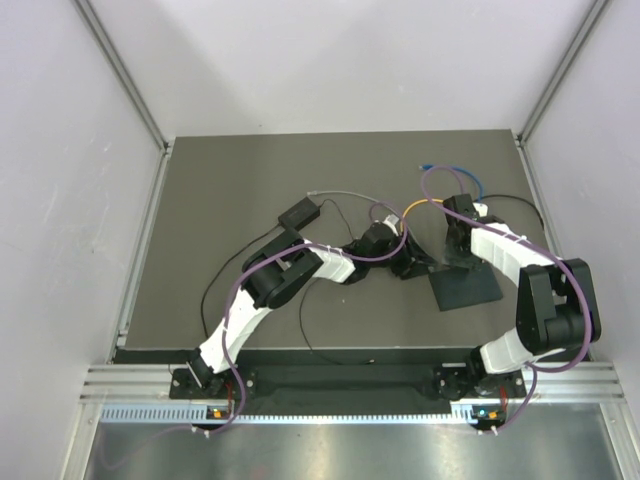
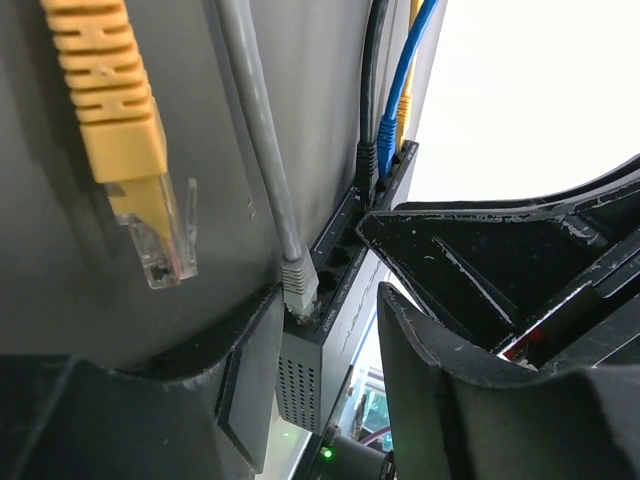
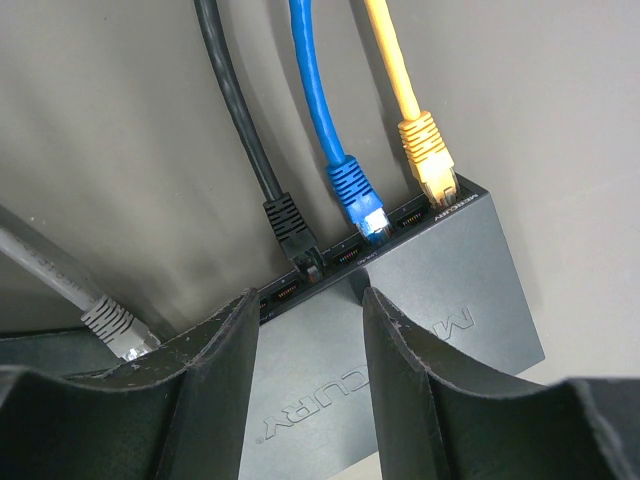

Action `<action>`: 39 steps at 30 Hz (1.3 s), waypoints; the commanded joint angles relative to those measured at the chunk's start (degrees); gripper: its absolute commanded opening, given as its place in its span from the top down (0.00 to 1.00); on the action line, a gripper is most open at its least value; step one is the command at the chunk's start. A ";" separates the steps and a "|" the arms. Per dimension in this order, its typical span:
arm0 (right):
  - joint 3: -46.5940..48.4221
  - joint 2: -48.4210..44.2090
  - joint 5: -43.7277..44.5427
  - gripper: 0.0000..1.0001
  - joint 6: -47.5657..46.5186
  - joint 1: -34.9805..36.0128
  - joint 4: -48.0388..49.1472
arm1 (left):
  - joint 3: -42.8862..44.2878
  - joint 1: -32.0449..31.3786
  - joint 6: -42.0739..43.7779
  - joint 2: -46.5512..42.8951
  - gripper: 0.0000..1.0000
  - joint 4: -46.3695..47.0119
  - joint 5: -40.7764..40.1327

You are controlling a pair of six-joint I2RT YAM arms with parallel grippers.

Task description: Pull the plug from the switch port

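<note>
The switch (image 1: 470, 290) is a flat black box; its port row shows in the right wrist view (image 3: 400, 215). A grey plug (image 2: 298, 282) sits in the end port, and it also shows in the right wrist view (image 3: 118, 325). Black (image 3: 293, 228), blue (image 3: 358, 195) and yellow (image 3: 428, 150) plugs fill other ports. My left gripper (image 2: 330, 300) is open, its fingers on either side of the grey plug and the switch's corner (image 2: 300, 380). My right gripper (image 3: 310, 298) is open, with its fingers over the switch's top face (image 3: 420, 320).
A loose yellow plug (image 2: 150, 200) lies on the dark mat beside the grey cable (image 2: 255, 130). A small black block (image 1: 300, 212) with a thin cord lies at the mat's middle back. Blue and purple cables (image 1: 450, 178) loop at the back right. My right gripper's fingers (image 2: 500, 250) crowd the switch.
</note>
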 commanded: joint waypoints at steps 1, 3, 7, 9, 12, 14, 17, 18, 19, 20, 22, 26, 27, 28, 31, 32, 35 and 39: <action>-4.14 4.69 -8.58 0.55 1.98 0.04 -0.83 | -0.36 -0.38 -0.70 1.64 0.51 -0.95 -0.98; -4.05 4.52 -8.58 0.55 1.89 0.04 -1.01 | 0.43 -0.46 -1.23 2.35 0.51 -0.78 -1.07; -4.05 4.34 -8.41 0.55 2.06 -0.05 -1.01 | 1.40 -0.55 -0.45 3.14 0.54 -2.61 -1.94; -4.14 4.51 -8.49 0.55 1.98 -0.05 -1.10 | 1.93 -0.64 0.87 3.15 0.56 -5.68 -2.56; -4.05 4.69 -8.58 0.55 2.06 -0.05 -1.01 | 1.58 -0.82 2.37 3.41 0.60 -4.65 -2.12; -4.05 4.95 -8.58 0.55 1.80 -0.05 -1.01 | 0.44 -0.82 2.54 3.50 0.62 -3.50 -1.34; -3.96 4.95 -8.67 0.55 1.80 -0.05 -1.18 | 1.31 -0.90 5.96 3.32 0.64 -7.00 -1.07; -3.96 4.61 -8.67 0.55 1.80 -0.05 -1.10 | 1.31 -0.90 7.02 3.15 0.64 -7.54 -1.15; -3.96 4.69 -8.67 0.55 1.80 -0.13 -1.18 | 1.49 -0.90 7.38 3.23 0.65 -8.24 -1.15; -3.96 4.78 -8.67 0.55 1.80 -0.13 -1.01 | 1.66 -0.90 7.81 3.23 0.66 -8.85 -1.15; -4.05 4.69 -8.67 0.55 1.80 -0.22 -0.92 | 1.58 -1.17 8.61 3.15 0.68 -9.30 -1.15; -3.96 4.95 -8.67 0.56 1.80 -0.40 -1.01 | 0.43 -1.17 8.43 3.49 0.68 -6.93 -0.28; -3.96 4.78 -8.67 0.56 1.71 -0.40 -0.92 | 0.61 -1.26 8.96 3.76 0.67 -7.01 0.16; -3.96 4.78 -8.76 0.56 1.71 -0.31 -1.01 | 0.52 -1.26 9.22 3.67 0.66 -7.36 -0.01; -3.96 4.60 -8.58 0.55 1.71 -0.40 -1.01 | -0.01 -1.34 9.14 3.76 0.73 -7.01 -0.19; -4.05 4.52 -8.58 0.55 1.89 -0.31 -1.10 | 0.08 -1.34 9.05 3.85 0.83 -7.36 -0.27; -3.97 4.51 -8.50 0.55 1.89 -0.40 -1.10 | 0.26 -1.26 8.88 4.64 0.88 -7.72 -0.36; -4.05 4.51 -8.58 0.56 1.89 -0.40 -1.01 | 0.08 -0.99 7.12 6.04 1.00 -6.58 -0.45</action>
